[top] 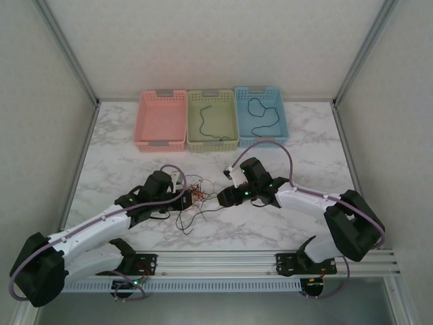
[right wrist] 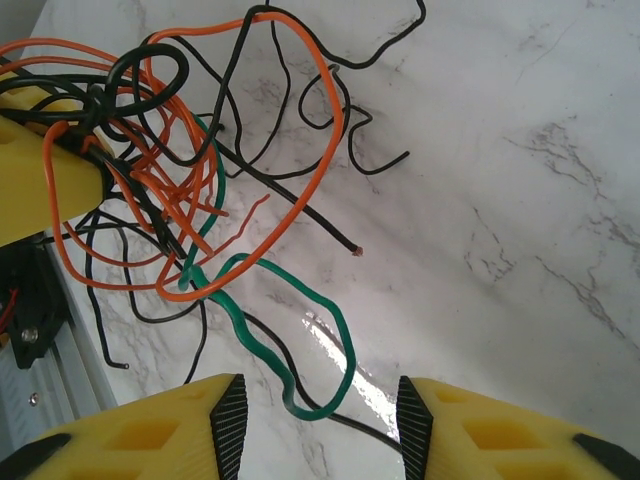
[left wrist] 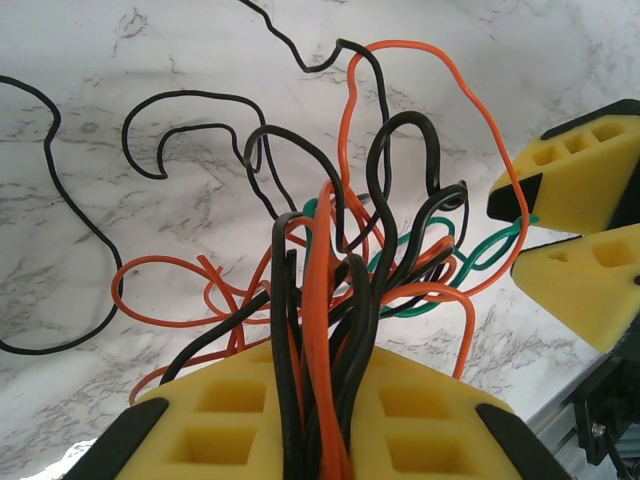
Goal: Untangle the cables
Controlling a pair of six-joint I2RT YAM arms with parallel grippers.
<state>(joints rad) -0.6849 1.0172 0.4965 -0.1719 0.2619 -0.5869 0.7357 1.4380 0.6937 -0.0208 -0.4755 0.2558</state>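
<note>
The cables [top: 197, 197], thin black, red-orange and green wires, lie in a tangle on the marble table between my two grippers. My left gripper [left wrist: 325, 405] is shut on a bundle of black and orange strands [left wrist: 322, 300] and stands at the tangle's left side [top: 181, 194]. My right gripper [right wrist: 315, 415] is open, low over the table, with a loop of the green cable [right wrist: 340, 330] and a black strand lying between its fingers. In the top view the right gripper [top: 222, 198] is at the tangle's right edge. Its yellow fingers [left wrist: 580, 180] show in the left wrist view.
Three baskets stand in a row at the back: pink [top: 162, 120], pale green [top: 230, 118] with a dark cable [top: 208, 126] in it, and blue [top: 279, 118] with a black cable [top: 262, 112]. An aluminium rail [top: 216, 261] runs along the near edge. White walls enclose the table.
</note>
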